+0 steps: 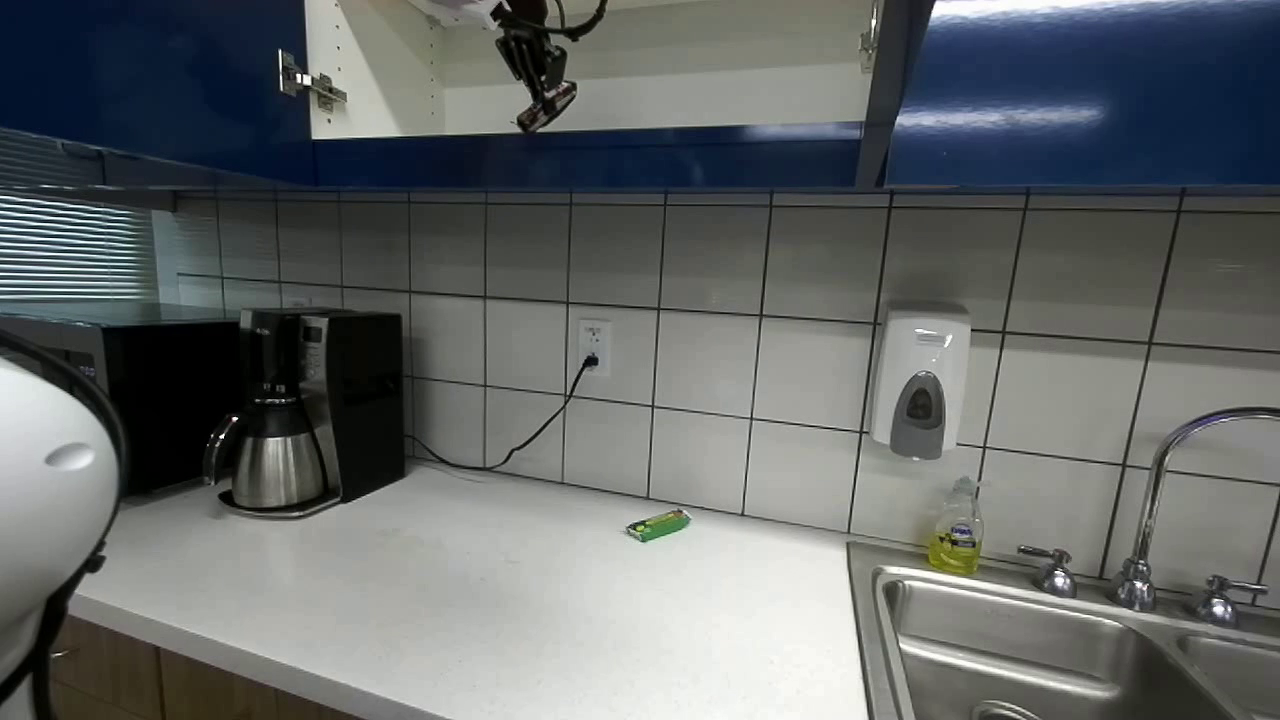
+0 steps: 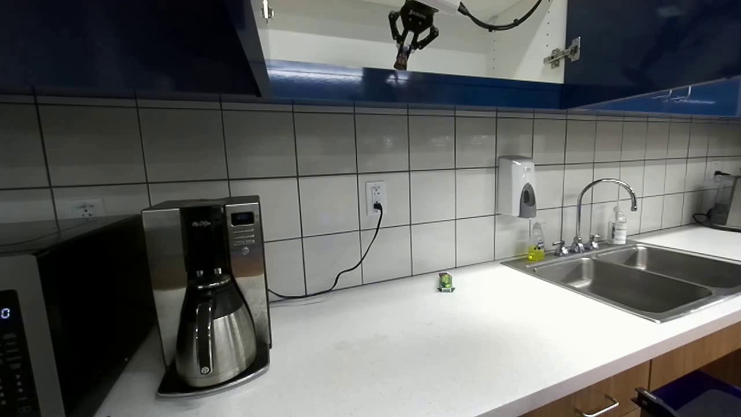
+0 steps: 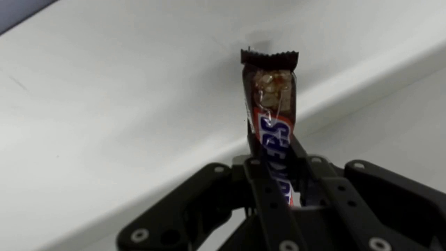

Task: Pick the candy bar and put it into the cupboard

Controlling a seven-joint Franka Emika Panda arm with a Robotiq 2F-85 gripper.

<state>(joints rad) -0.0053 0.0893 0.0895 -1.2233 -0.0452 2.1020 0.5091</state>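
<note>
The jaws of the black jointed gripper (image 3: 275, 148) are clamped on the small, oblong candy bar (image 3: 273, 90) in its dark brown wrapper with blue letters, one crimped end jutting past their tips. Both hang at the open front of the glossy dark blue wall cupboard (image 1: 590, 160), seen against its whitish interior; whether the bar touches the cupboard's floor I cannot tell. On the white tiled wall (image 1: 520, 340) below the cupboard are an off-white socket plate (image 1: 596, 345) and a white and grey plastic dispenser (image 1: 921, 385). The white worktop (image 1: 450, 610) lies well below the cupboard; on it, beneath the cupboard's opening, lies a bright green, oblong packet (image 1: 658, 525). Below that opening and to the left in both exterior views stands a black and stainless-steel coffee maker (image 1: 318, 400); below and to the right is a stainless-steel double sink (image 1: 868, 600).
</note>
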